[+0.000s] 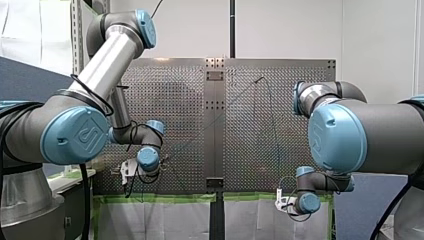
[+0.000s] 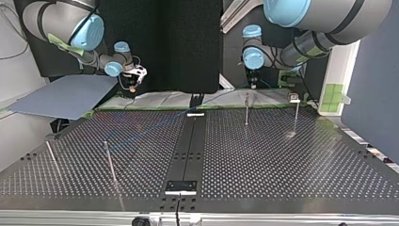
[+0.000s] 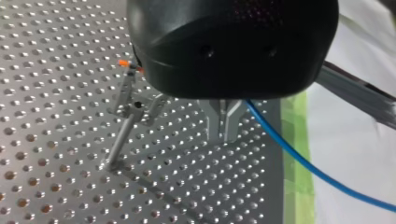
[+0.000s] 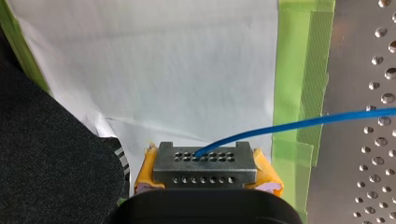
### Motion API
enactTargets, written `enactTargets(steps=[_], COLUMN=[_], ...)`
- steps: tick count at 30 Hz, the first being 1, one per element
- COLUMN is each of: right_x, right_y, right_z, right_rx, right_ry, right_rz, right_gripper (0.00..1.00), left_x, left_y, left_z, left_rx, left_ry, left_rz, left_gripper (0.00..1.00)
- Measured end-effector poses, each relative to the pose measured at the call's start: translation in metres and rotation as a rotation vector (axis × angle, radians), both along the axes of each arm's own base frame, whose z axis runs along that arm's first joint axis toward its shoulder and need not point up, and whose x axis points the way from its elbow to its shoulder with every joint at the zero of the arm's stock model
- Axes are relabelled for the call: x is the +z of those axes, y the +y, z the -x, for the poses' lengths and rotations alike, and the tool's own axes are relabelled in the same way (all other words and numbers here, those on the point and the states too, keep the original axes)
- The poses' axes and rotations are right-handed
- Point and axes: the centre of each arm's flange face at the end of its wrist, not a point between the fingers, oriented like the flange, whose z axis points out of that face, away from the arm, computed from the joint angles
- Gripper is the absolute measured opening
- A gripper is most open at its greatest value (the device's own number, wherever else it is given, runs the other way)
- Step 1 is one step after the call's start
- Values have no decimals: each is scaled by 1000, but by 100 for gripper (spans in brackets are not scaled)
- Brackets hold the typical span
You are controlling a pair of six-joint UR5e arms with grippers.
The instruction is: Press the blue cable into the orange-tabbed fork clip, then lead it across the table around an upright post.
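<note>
My left claw (image 3: 225, 135) is drawn narrow, its metal fingers (image 3: 215, 119) pressed together on the blue cable (image 3: 280, 138). The cable leaves at their side as a thin, glossy, bright blue line and runs off past the edge of the table (image 3: 56, 98). On the claw's other side, near it but apart from the cable, stands the fork clip (image 3: 135, 106). It is a small grey metal fork on a slanting stem (image 3: 119, 140) set into the perforated plate, with the orange tab (image 3: 123, 62) at its top.

In the front view the cable is only a faint line over the plate, and I cannot follow its whole run.

At my right claw (image 4: 206, 173) the cable comes in over the plate and a strip of green tape (image 4: 292, 93). It ends in a small grey metal block (image 4: 205, 158) with two rows of holes. The yellow pads (image 4: 145, 176) are clamped on either side of that block, above a white sheet (image 4: 163, 60) beyond the table's edge.

Across the top view from the left I see a grey board (image 2: 66, 96) off the table, then two thin leaning rods (image 2: 109, 160). After them come a dark centre strip (image 2: 188, 146) and an upright post (image 2: 246, 109) just in front of my left claw. A second post (image 2: 296, 117) stands further right.
</note>
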Motion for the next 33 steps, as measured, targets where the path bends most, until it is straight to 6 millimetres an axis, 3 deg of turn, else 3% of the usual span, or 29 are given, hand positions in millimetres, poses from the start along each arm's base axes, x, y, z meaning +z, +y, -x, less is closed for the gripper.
enactTargets(steps=[9, 27, 33], right_x=[1, 2, 2], right_y=[-1, -4, -5], right_z=[0, 2, 2], right_rx=[-4, -24, -28], right_ry=[2, 12, 13], right_rz=[3, 8, 9], right_gripper=[0, 0, 0], left_x=[-1, 9, 1], left_y=[1, 0, -1], left_z=[3, -20, -27], left_rx=[-9, 6, 4], left_ry=[40, 29, 57], left_rz=[-28, -38, -52], left_gripper=[0, 0, 0])
